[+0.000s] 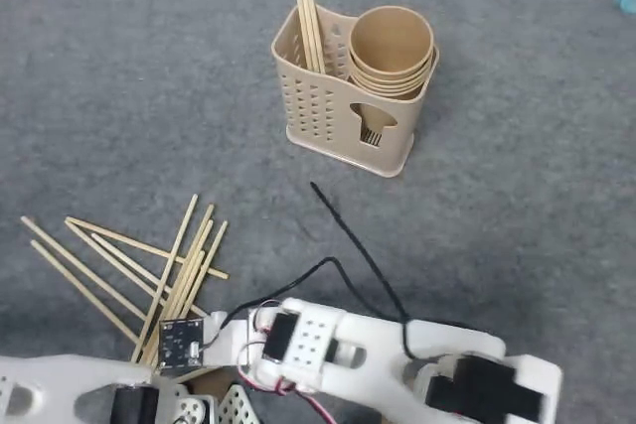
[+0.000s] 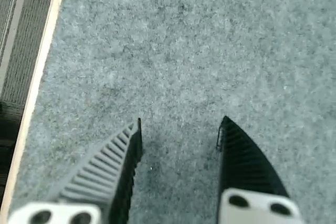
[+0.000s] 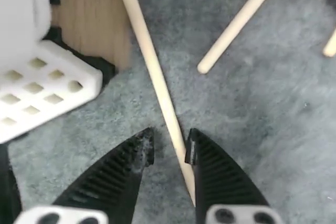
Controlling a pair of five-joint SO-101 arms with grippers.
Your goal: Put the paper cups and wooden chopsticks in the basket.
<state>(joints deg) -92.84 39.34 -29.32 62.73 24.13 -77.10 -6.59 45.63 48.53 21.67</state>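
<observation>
1. Currently at far centre of the grey-covered bench (image 1: pixel 517 196): basket (image 1: pixel 318 116), upright, with stacked paper cups (image 1: pixel 393 42) in its right side and a few sticks (image 1: pixel 310 22) standing in its left.
2. Near left: loose chopsticks (image 1: pixel 184 265), scattered and crossed on the bench, well apart from the basket.
3. Left tool (image 2: pixel 178 127): released, jaws spread over bare bench, grasping nothing.
4. Right tool (image 3: pixel 169 140): released, jaws either side of one chopstick (image 3: pixel 149 61) lying flat, not clenched.

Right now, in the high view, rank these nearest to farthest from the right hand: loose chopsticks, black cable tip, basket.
1. Loose chopsticks: on the carpet by the right hand, whose open fingers straddle one.
2. Black cable tip: mid-carpet, beyond the pile.
3. Basket: far side of the table, holding the paper cups.
</observation>
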